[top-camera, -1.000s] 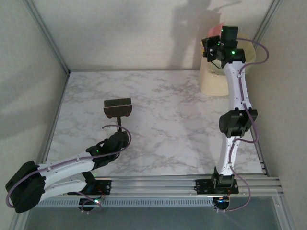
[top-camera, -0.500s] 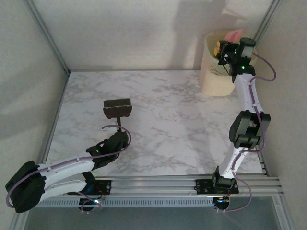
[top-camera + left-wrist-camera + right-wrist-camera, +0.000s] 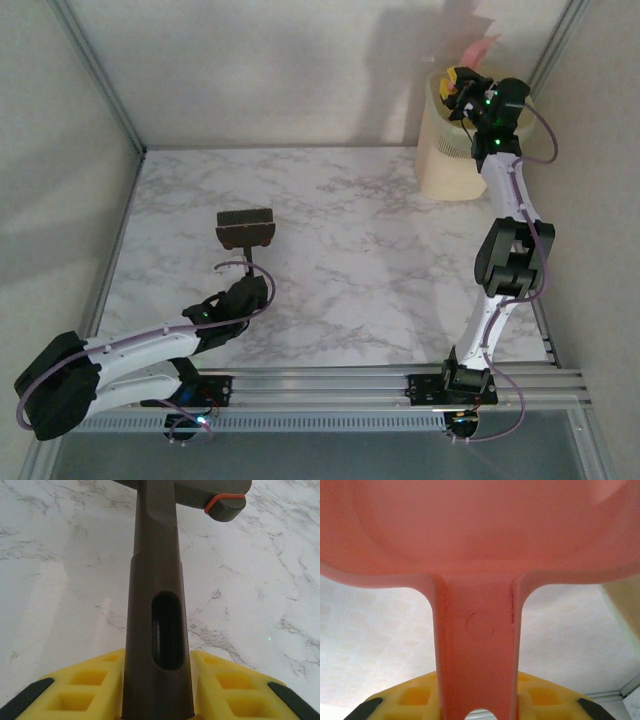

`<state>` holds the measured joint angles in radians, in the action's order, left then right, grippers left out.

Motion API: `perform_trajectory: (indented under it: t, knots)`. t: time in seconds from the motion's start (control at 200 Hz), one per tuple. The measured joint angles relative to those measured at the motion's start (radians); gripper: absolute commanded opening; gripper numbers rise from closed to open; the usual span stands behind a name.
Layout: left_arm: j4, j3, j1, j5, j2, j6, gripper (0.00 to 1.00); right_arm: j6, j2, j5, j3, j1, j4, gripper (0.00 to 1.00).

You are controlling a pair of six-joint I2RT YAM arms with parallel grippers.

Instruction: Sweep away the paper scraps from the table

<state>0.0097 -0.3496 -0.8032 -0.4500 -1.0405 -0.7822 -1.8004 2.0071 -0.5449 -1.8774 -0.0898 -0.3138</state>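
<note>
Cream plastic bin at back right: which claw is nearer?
Right. The right claw is up at the rim of the cream plastic bin, gripping the pink plastic dustpan. The left claw, gripping the dark brown hand brush, is far off at the near left of the white marble table.

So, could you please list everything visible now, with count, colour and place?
table: 1, white marble with grey veins, under both arms
bin: 1, cream, far right corner of table
hand brush: 1, dark brown, head left of table centre
dustpan: 1, pink, raised at the bin
left gripper: 1, yellow and black, shut on hand brush handle
right gripper: 1, yellow and black, shut on dustpan handle
</note>
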Motion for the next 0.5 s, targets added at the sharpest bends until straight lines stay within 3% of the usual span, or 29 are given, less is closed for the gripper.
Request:
perform_trajectory:
  t: [0.225, 0.501]
  knots:
    - [0.001, 0.0, 0.0, 0.0, -0.002, 0.0, 0.0, 0.031, -0.003, -0.014, 0.0, 0.006, -0.068, 0.0]
    - [0.0, 0.0, 0.0, 0.0, 0.003, 0.0, 0.0, 0.235, -0.079, 0.01, -0.009, 0.069, 0.068, 0.0]
